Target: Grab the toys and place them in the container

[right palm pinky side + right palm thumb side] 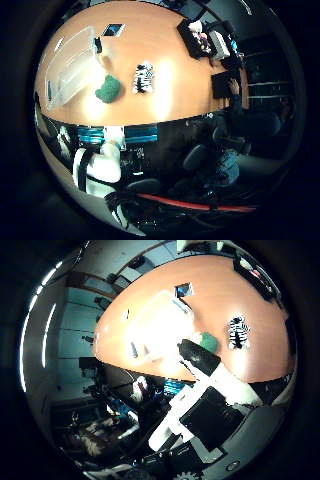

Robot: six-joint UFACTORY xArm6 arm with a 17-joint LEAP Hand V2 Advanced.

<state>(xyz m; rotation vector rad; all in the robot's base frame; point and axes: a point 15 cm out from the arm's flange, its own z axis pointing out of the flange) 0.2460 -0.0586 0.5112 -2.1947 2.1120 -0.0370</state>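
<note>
A green plush toy (108,89) lies on the orange table (165,95), close beside a clear plastic container (71,70). A black-and-white striped zebra toy (143,77) lies a little further along the table, apart from the green one. My hand (210,390) is high above the table and holds nothing. Its white and black fingers (199,356) reach out straight over the table edge, pointing toward the green toy. In the little finger side view a white finger part (102,162) shows by the table's near edge.
A small dark tablet (113,30) lies on the table beyond the container. At the table's far end stand a black tray with objects (197,37) and a black pad (224,84). Office chairs (200,155) stand beside the table's near edge.
</note>
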